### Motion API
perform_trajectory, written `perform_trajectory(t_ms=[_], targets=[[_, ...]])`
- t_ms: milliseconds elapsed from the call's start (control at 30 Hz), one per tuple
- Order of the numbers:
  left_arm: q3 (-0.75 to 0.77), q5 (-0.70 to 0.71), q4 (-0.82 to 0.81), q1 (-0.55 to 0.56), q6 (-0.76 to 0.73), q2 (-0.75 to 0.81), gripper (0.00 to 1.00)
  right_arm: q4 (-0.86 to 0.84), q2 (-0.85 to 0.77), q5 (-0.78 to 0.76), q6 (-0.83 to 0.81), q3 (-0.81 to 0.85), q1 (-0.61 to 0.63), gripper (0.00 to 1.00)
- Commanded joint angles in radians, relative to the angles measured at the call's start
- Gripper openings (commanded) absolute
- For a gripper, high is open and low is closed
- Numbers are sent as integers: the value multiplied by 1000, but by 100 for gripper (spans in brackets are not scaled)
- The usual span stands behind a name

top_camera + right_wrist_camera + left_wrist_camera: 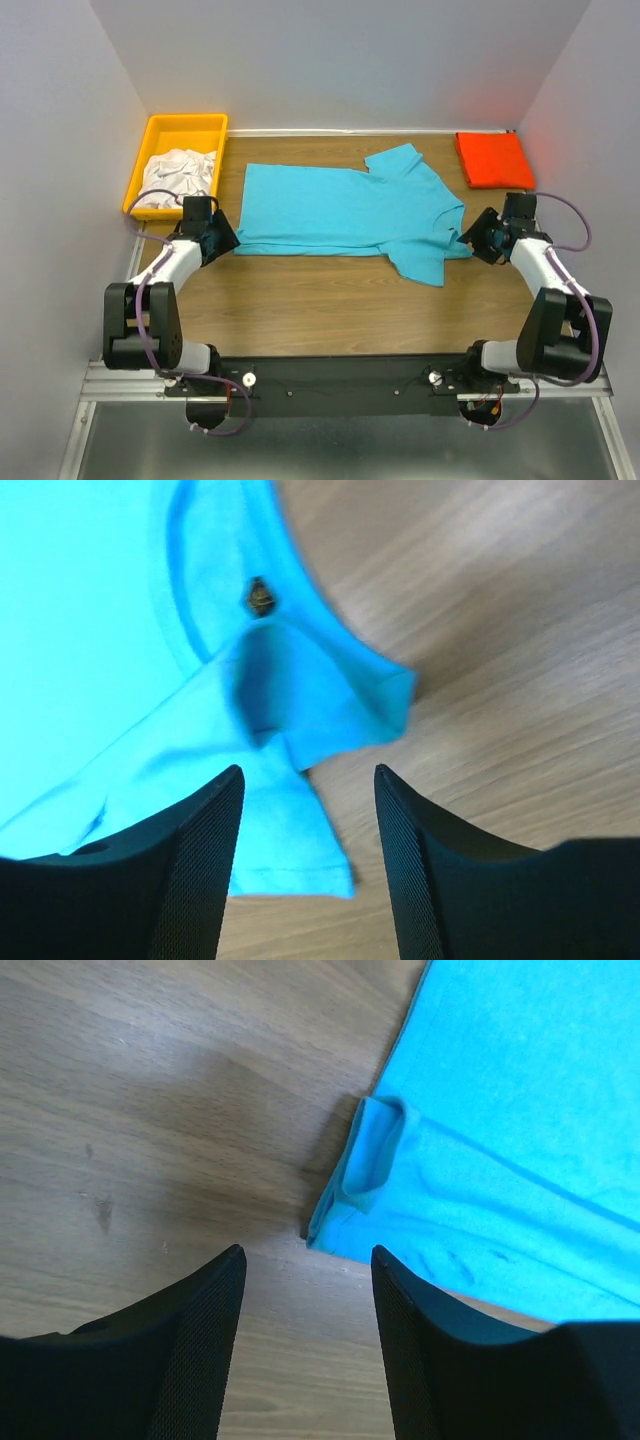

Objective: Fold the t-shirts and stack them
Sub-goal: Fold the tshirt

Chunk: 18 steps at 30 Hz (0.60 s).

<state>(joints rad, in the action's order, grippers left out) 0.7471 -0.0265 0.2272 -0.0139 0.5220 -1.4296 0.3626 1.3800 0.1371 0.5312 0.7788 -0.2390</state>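
The turquoise t-shirt (340,208) is laid crosswise

It is spread flat on the table (300,300), long axis running 9 to 3 o'clock. The hem end is nearer the left gripper (306,1260), the collar end nearer the right gripper (308,780). Both are parted and empty; cloth is seen just ahead, toward 12 o'clock, in each wrist view.

The blue t-shirt (340,210) lies spread flat in the middle of the desk (330,300). Its bottom edge is toward 9 o'clock and its neck toward 3 o'clock. One sleeve (395,160) points to 12 o'clock, the other sleeve (420,262) to 5 o'clock. A bottom corner (370,1155) is curled over. The orange-red t-shirt (492,160) sits folded at 2 o'clock. The white t-shirts (180,172) lie crumpled at 10 o'clock.
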Motion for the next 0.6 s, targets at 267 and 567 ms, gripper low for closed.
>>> perform_trajectory(t_ms=[267,567], targets=[[72,229,17,-6,-135,182,70,203,-37,-312,-33,97,478,63],[18,204,-74,-6,-163,170,69,216,105,-355,12,105,705,53]])
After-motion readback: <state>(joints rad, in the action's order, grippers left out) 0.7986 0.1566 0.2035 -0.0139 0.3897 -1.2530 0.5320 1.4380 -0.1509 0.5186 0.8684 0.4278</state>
